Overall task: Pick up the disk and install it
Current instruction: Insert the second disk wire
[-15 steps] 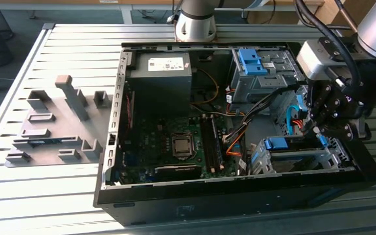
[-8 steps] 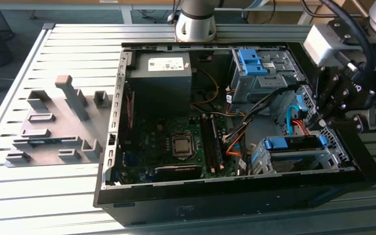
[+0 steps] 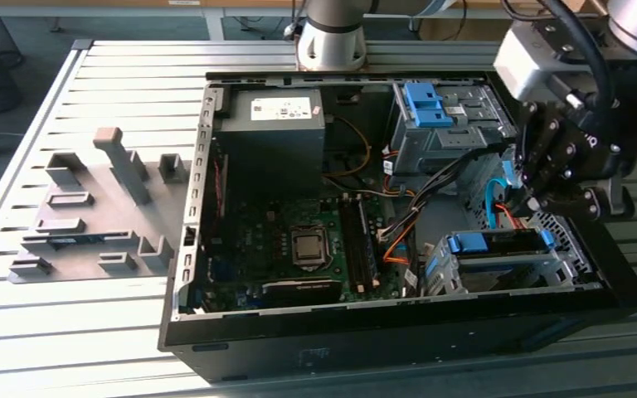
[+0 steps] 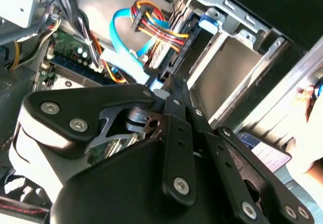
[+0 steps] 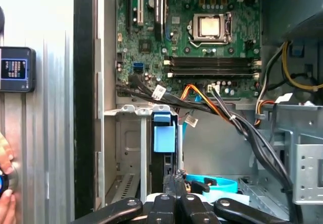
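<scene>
The disk (image 3: 496,243) sits in the metal drive cage (image 3: 463,278) at the case's corner near the exterior view's right, with its blue rail end facing up. In the first wrist view the disk (image 5: 164,135) shows edge-on in the cage slot. My gripper (image 3: 534,203) hangs just above that cage, shut, with nothing between its fingers. In both wrist views its black fingers (image 5: 176,183) are pressed together, and the tips (image 4: 166,85) lie close to the disk's end. Whether they touch it I cannot tell.
The open computer case (image 3: 192,207) lies on a slatted metal table. Orange, black and blue cables (image 3: 496,195) run beside the cage. A second cage with a blue bracket (image 3: 424,104) stands further back. A person's hand (image 5: 5,183) is outside the case wall. Grey fixtures (image 3: 97,207) stand at the exterior view's left.
</scene>
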